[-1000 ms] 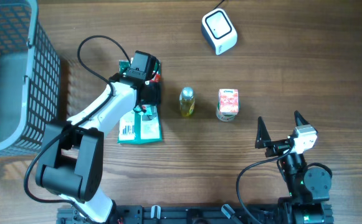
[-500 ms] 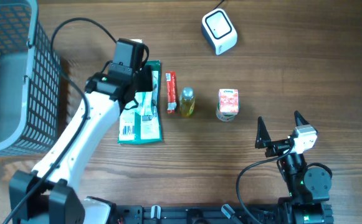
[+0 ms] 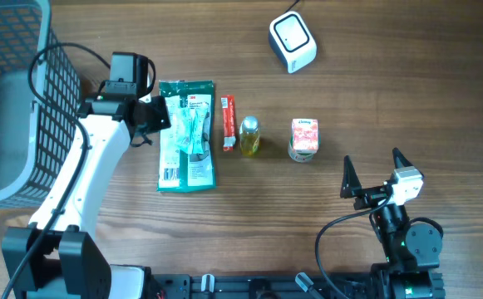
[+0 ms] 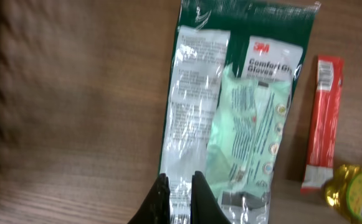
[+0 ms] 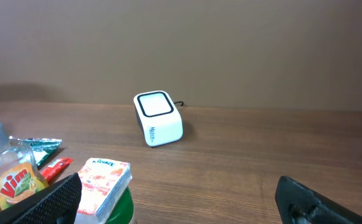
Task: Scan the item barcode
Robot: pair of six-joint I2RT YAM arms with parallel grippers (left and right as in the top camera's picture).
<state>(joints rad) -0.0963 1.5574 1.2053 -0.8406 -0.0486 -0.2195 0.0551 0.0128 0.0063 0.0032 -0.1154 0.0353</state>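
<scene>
1. Glove pack (image 3: 186, 137) lies flat on the table (image 3: 249, 216), left of the middle of the overhead picture.
2. The left gripper (image 3: 156, 116) has its fingers pressed together at the pack's left edge. It does not pinch the pack.
3. The right gripper (image 3: 371, 159), at the lower right, has its fingers wide apart and holds nothing.
4. The white scanner (image 3: 292, 41) sits near the top, right of the middle, well apart from the pack.

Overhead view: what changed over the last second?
The left fingers moved the red stick off the pack onto the table to its right, swung left toward the basket, and closed on nothing; they now hang over the glove pack. The glove pack, bottle, carton, scanner and open right fingers stayed put.
</scene>
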